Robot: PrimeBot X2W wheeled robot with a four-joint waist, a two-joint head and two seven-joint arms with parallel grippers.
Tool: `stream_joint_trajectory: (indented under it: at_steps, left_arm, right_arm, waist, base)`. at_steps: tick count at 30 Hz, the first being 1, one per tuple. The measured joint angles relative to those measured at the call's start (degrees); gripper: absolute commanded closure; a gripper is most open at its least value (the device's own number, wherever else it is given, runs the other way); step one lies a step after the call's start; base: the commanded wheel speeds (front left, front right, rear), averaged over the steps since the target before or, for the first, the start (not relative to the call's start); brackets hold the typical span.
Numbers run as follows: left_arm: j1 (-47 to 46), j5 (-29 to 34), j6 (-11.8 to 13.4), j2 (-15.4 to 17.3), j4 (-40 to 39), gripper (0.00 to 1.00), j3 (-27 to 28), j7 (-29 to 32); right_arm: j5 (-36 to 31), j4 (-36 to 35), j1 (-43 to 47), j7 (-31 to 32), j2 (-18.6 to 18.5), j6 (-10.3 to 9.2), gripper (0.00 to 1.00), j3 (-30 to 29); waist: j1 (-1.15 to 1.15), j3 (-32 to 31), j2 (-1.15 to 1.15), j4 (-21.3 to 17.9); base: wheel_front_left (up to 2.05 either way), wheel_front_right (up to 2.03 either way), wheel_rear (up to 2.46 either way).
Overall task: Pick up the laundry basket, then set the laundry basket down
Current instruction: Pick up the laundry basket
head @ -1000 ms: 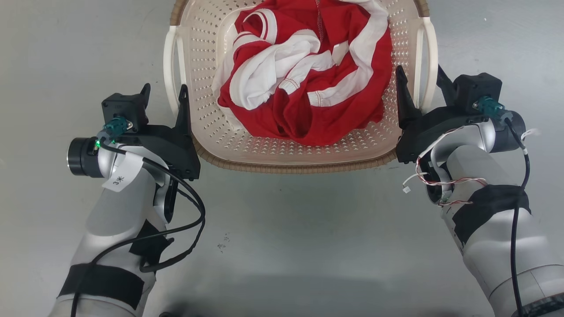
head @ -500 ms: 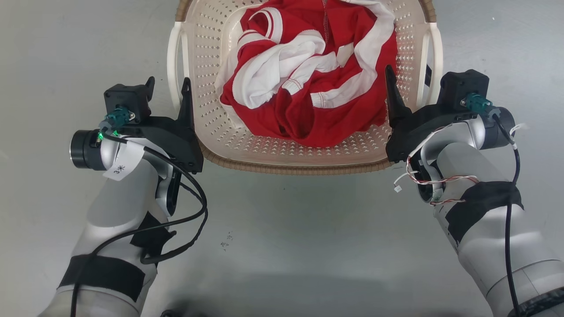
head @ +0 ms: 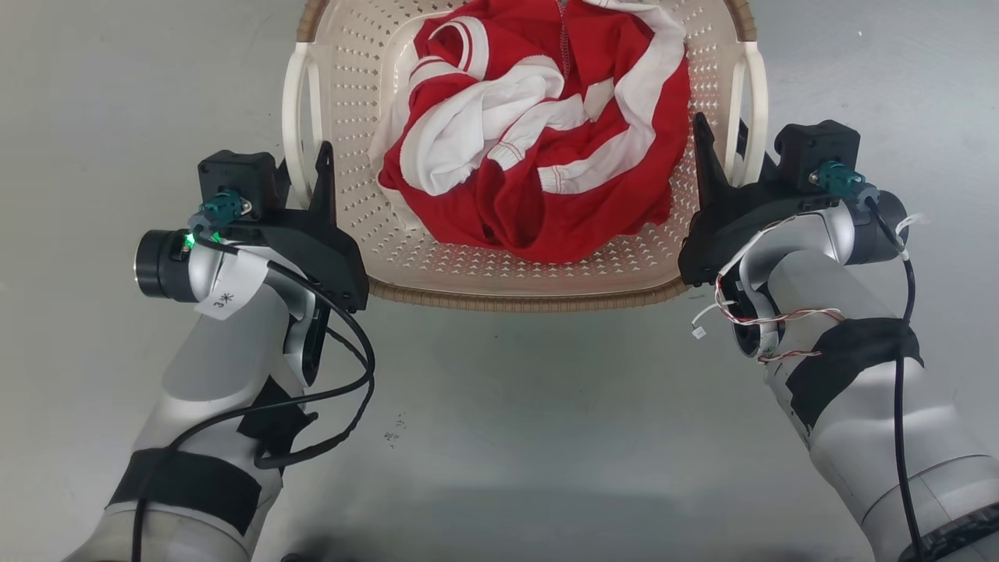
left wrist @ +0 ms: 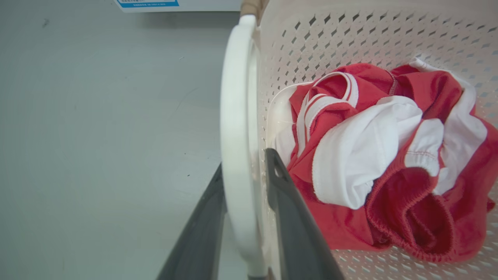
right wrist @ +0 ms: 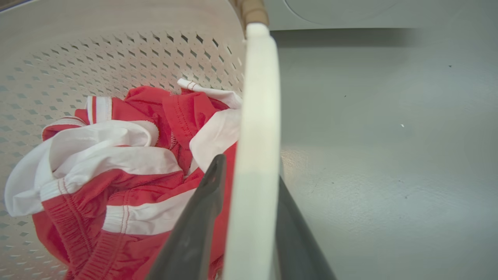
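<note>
Nearest the robot, grey floor [head: 499,437] is seen in front of the laundry basket [head: 531,300], and the two pale forearms are angled toward the basket's near corners. The basket is placed squarely between the claws, so neither arm is nearer. The left gripper [head: 303,168] is set astride the basket's left handle [head: 292,117], with one dark finger inside the loop against the perforated wall and one outside. The right gripper [head: 722,133] is matched on the right handle [head: 755,101]. In both wrist views the fingers are seen on either side of the white bars [left wrist: 233,116] [right wrist: 258,97], still closing, so neither claw is judged clamped on its handle yet. Both handles run away from the robot, in line with the fingers, so a level, simultaneous lift is called for. The base is still on the floor. The walls are smooth cream plastic pierced with small diamond holes, edged by a brown woven-look rim. A crumpled red-and-white garment [head: 538,164] is heaped inside. Past the basket's far left corner, a white panel with a blue label [left wrist: 148,4] is visible.
</note>
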Motion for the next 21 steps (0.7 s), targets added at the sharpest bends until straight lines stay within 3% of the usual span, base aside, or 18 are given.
stream_joint_trajectory:
  at_steps: [6,8,9,11,21]
  left_arm:
    - [-0.43,-1.27,-0.45,0.33,0.43,0.78,-2.21,0.12]
    - [-0.47,-1.77,-0.46,0.53,0.41,0.98,-2.81,0.12]
    - [-0.48,-1.96,-0.46,0.58,0.41,1.00,-3.15,0.12]
    - [-0.59,-2.49,-0.47,0.67,0.25,1.00,-4.26,0.12]
    - [-0.57,-4.94,-0.44,0.86,0.26,1.00,-7.17,0.23]
  right_arm:
    - [1.38,0.07,-0.13,0.05,0.08,-0.51,0.66,1.79]
    - [1.88,0.07,-0.19,0.07,0.07,-0.77,0.72,2.22]
    - [2.16,0.09,-0.27,0.07,0.07,-0.98,0.78,2.38]
    - [3.33,0.35,-0.67,0.08,-0.09,-1.10,0.98,2.89]
    - [5.33,1.57,-1.28,0.00,-0.22,-1.55,1.00,4.14]
  waist:
    - [0.00,0.04,0.00,-0.29]
    - [0.00,0.06,0.00,-0.40]
    - [0.00,0.07,0.00,-0.45]
    - [0.00,0.09,0.00,-0.60]
    - [0.01,-0.43,0.00,-0.77]
  base:
    - [0.00,0.00,0.00]
    - [0.00,0.00,0.00]
    - [0.00,0.00,0.00]
    - [0.00,0.00,0.00]
    - [0.00,0.00,0.00]
